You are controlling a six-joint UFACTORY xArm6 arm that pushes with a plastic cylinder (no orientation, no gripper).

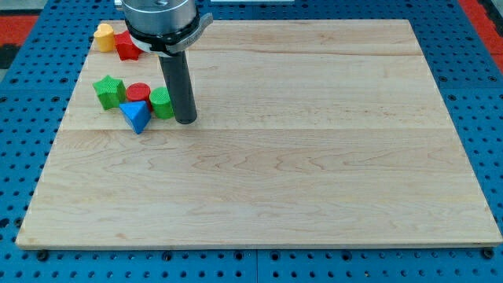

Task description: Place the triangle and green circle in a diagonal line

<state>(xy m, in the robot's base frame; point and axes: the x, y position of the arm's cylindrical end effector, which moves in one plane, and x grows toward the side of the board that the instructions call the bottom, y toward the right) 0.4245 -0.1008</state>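
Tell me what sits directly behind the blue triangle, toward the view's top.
Behind the blue triangle sits the red circle, with the green circle to its right. The triangle covers the red circle's lower edge. My tip stands right of the green circle.

Brightness: bright and even across the counter (314,157), corner to corner.
Light source: overhead, diffuse.
Shadows: short and soft; a faint one hugs my tip (185,121) left of the counter's middle.
Glare: a mild sheen on the rod.
Focus: sharp throughout; wood grain is legible.
Distortion: the counter's edges taper toward the view's top.
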